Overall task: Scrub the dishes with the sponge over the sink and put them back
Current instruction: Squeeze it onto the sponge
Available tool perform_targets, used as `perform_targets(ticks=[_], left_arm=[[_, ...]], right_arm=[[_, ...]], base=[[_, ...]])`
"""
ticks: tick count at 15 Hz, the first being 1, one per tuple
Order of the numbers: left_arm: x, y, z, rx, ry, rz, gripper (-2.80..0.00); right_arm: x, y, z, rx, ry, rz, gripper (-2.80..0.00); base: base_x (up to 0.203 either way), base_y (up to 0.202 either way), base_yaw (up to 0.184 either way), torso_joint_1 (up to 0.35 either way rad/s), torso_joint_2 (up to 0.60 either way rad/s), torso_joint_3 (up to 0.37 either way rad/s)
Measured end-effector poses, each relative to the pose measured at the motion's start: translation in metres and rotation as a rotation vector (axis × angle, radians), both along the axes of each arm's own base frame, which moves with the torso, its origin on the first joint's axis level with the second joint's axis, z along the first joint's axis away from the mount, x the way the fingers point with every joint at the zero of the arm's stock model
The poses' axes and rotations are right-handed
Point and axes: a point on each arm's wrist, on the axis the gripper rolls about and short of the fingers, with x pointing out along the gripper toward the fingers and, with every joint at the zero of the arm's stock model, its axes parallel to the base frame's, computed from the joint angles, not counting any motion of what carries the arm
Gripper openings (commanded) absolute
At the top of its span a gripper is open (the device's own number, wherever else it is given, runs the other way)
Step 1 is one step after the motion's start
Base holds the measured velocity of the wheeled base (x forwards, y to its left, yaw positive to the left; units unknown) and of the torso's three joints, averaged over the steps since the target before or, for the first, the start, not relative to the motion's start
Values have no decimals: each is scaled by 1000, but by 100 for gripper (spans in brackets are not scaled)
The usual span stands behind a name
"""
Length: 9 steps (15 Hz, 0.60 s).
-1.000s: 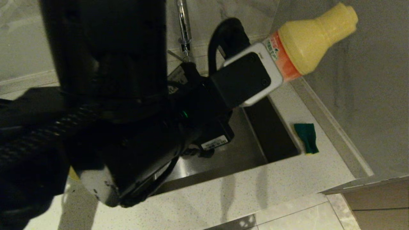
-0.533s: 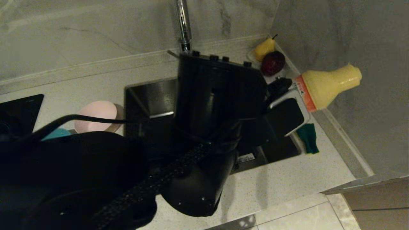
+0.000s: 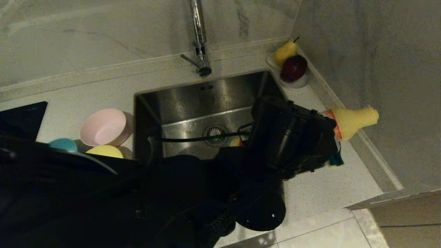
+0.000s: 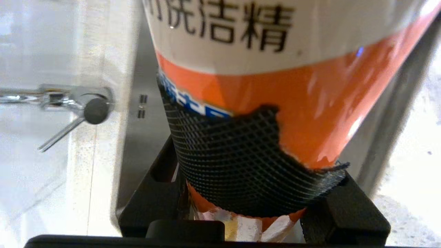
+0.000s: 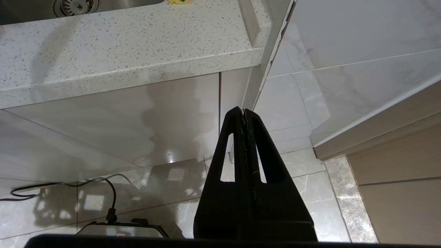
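My left gripper (image 3: pixel 329 136) is shut on a detergent bottle (image 3: pixel 351 120) with a yellow top and an orange and white label, held tilted over the counter right of the sink (image 3: pixel 206 100). In the left wrist view the bottle (image 4: pixel 275 69) fills the space between the black fingers (image 4: pixel 344 210). Only a green corner of the sponge (image 3: pixel 336 159) shows from under that gripper. The pink bowl (image 3: pixel 103 127), blue bowl (image 3: pixel 62 144) and yellow bowl (image 3: pixel 105 151) stand left of the sink. My right gripper (image 5: pixel 244 111) hangs shut below the counter edge.
A chrome tap (image 3: pixel 199 38) rises behind the sink. A white dish (image 3: pixel 299 82) with a pear and a dark red fruit sits in the back right corner. A small yellow bit (image 3: pixel 236 142) of the held bottle shows over the basin near the drain (image 3: pixel 214 131). A black hob (image 3: pixel 24 115) lies far left.
My left arm has swung down and to the right with the bottle, from close before the head camera to just above the right counter. The sink and bowls have come into view.
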Motion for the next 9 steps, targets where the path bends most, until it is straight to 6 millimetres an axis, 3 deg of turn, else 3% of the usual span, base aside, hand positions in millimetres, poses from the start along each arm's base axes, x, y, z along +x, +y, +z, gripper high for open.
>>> perform_targets(ticks=[4, 9], left_arm=[[10, -18, -26, 97, 15, 30, -280], [18, -33, -46, 154, 18, 81, -280]], right_arm=[[0, 0, 0, -1, 0, 0, -280], [0, 0, 0, 0, 0, 0, -280]], base=[[0, 0, 0, 0, 0, 0], [0, 0, 0, 0, 0, 0]])
